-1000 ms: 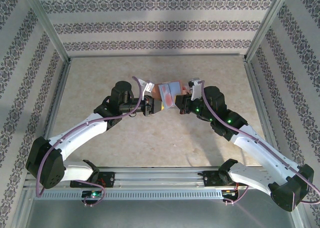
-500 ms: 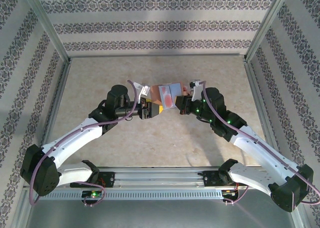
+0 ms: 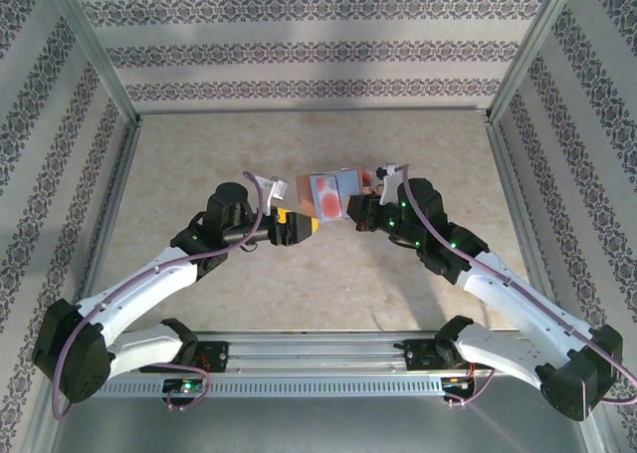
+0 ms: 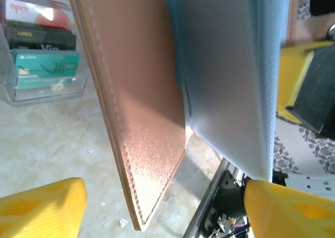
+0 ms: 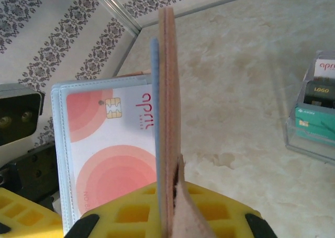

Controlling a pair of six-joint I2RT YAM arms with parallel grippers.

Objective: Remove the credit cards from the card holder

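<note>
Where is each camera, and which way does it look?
Top: above and behind the arms, looking down at the table; both arms show, the right gripper holding the wallet up, the left gripper beside it.
Left wrist: on the left arm, looking past its yellow fingers at the wallet's brown outside.
Right wrist: on the right arm, looking along the wallet's edge; its yellow fingers clamp it, a pink card in the pocket.
Shared: both wrist views catch the wallet and the clear card box.
</note>
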